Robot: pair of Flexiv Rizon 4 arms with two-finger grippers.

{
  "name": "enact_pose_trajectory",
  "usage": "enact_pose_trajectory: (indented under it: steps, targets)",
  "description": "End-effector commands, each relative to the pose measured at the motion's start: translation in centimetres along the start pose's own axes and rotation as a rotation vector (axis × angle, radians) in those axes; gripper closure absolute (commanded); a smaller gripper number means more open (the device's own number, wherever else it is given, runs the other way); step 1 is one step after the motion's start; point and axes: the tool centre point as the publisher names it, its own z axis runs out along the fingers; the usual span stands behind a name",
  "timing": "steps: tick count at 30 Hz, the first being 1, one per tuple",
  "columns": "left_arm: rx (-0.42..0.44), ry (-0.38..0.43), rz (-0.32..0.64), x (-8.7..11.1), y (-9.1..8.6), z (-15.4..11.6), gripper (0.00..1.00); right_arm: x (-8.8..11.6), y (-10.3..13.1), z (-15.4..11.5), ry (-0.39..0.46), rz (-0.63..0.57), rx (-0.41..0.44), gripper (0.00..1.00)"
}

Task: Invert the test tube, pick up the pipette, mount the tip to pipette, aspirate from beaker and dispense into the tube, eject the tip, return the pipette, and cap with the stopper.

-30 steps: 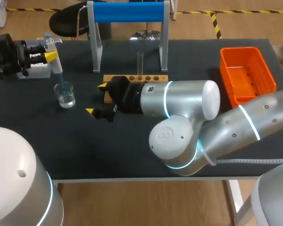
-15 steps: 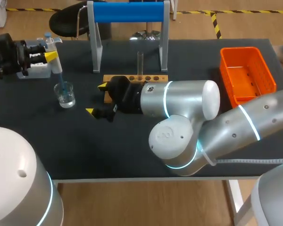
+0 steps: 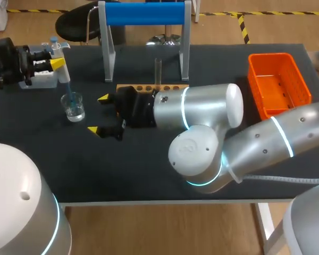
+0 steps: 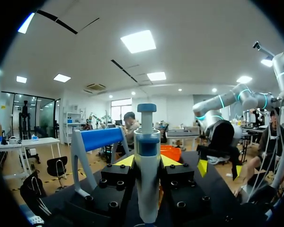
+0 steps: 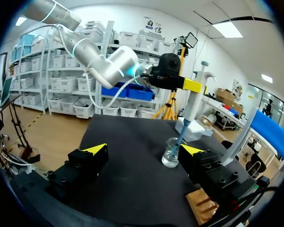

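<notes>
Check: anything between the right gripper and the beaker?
Nothing. Only bare black tabletop separates the open right gripper from the beaker. The head view shows the gap, and the right wrist view agrees.

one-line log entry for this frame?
step: aspirate | left jaws: shut on pipette, tip in beaker | right jaws: open, empty | test tube: upright in rack

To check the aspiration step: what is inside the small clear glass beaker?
The small clear glass beaker holds some clear liquid at its bottom, and the blue tip of the white pipette dips into it from above. Whether the tip's end reaches the liquid cannot be seen.
</notes>
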Motion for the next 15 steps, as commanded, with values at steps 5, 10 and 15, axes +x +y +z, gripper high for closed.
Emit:
enact_pose_trajectory:
  steps: [5,10,15]
  targets:
    - [0.0,0.002,0.0,-0.1,0.0,0.0,1.0,-0.7,1.5,-3.1,0.286,-0.021,-0.028,0.0]
    - [0.0,0.002,0.0,-0.1,0.0,0.0,1.0,-0.5,2.9,-4.4,0.427,-0.032,-0.074,0.0]
    - [0.0,0.002,0.0,-0.1,0.0,0.0,1.0,-0.6,4.8,-6.1,0.545,-0.007,-0.142,0.0]
